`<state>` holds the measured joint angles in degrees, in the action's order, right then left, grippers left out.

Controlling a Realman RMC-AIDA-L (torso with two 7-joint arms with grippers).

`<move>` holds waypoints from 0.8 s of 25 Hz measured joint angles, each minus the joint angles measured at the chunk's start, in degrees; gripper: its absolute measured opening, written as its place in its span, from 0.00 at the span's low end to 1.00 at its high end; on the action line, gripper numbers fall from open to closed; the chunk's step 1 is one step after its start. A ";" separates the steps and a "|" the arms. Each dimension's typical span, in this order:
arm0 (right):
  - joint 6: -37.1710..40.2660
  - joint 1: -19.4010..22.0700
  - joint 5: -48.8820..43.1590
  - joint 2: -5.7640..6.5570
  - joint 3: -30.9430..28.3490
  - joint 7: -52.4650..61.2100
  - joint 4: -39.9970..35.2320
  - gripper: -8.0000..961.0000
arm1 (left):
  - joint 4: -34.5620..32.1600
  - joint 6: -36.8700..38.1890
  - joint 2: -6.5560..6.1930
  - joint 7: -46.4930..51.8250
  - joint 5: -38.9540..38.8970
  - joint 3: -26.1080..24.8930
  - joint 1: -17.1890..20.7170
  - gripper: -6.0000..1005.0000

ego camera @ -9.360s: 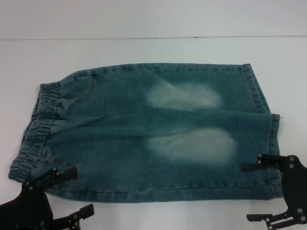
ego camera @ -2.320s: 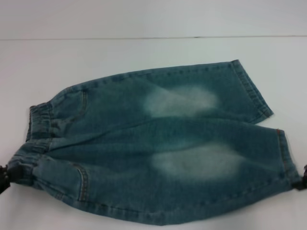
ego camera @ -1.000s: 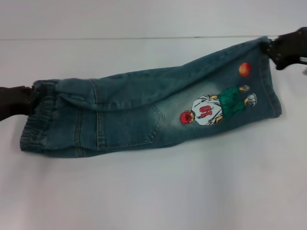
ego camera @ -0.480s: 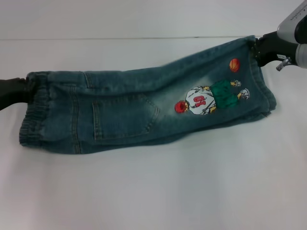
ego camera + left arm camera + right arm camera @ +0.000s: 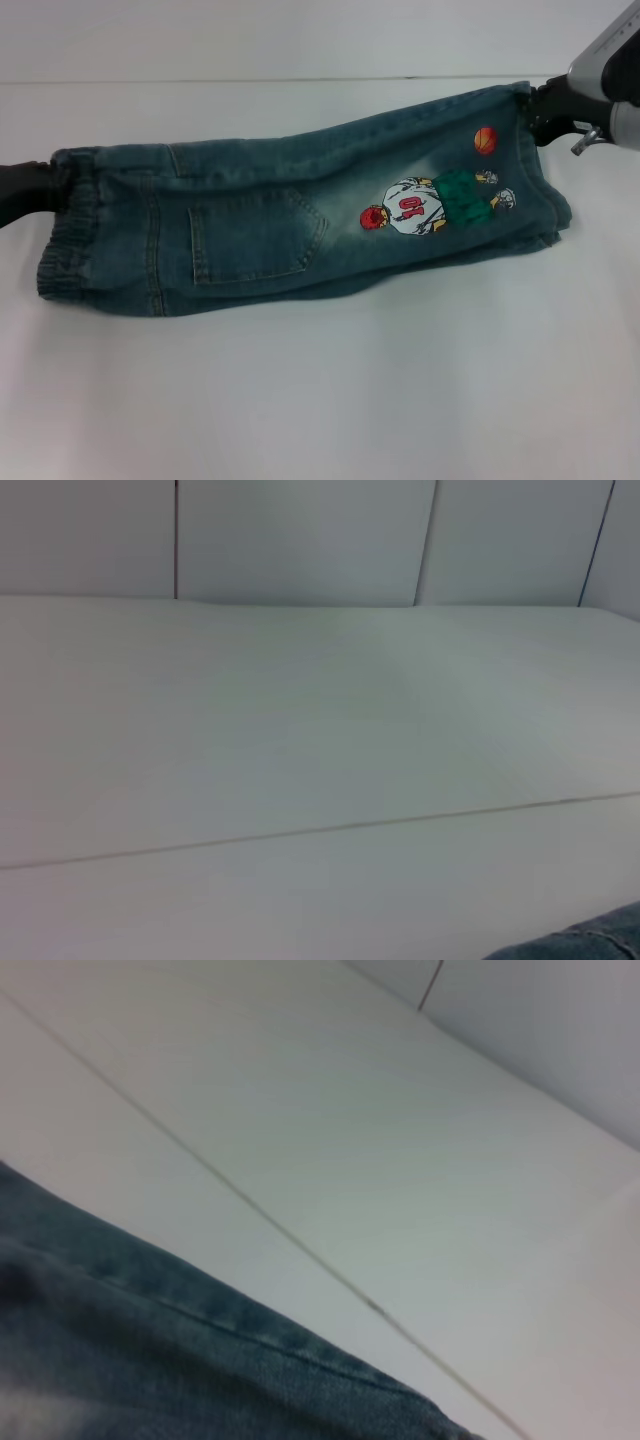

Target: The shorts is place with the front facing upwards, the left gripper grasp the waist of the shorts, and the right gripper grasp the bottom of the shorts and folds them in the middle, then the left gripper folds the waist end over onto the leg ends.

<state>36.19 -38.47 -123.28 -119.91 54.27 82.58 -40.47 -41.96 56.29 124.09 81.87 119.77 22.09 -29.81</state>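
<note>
The shorts [image 5: 260,230] lie folded lengthwise across the table, with the patch pocket [image 5: 255,235] and the basketball-player print [image 5: 430,205] facing up. The ruffled waist [image 5: 65,240] is at the left. My left gripper [image 5: 50,187] is shut on its far corner. The bottom of the shorts [image 5: 548,200] is at the right, and my right gripper [image 5: 535,108] is shut on its far corner, holding it slightly raised. A sliver of the denim shorts [image 5: 590,945] shows in the left wrist view. In the right wrist view a stitched edge of the shorts [image 5: 150,1360] shows close up.
The white table [image 5: 320,400] stretches wide in front of the shorts. A thin seam line [image 5: 300,78] crosses the surface behind them, with a pale panelled wall [image 5: 300,540] beyond.
Both grippers carried the near edge of the flat shorts over to the far side, folding them in half with the pocket side up. In the last half second the cloth settled slightly lower.
</note>
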 joint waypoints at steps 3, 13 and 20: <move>-1.64 -0.01 0.16 -0.08 1.74 -0.07 0.91 0.04 | -0.23 0.43 0.03 0.13 0.10 2.22 0.43 0.06; -5.17 0.78 0.86 -0.24 4.43 0.42 1.53 0.22 | -0.71 0.10 0.08 0.21 0.52 3.16 1.55 0.25; -4.53 3.02 4.15 -0.30 6.04 -0.05 -0.60 0.52 | -2.42 -0.18 0.13 0.32 0.57 3.79 3.74 0.57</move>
<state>31.66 -35.45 -119.13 -120.21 60.31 82.53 -41.07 -44.38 56.11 124.22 82.19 120.34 25.88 -26.07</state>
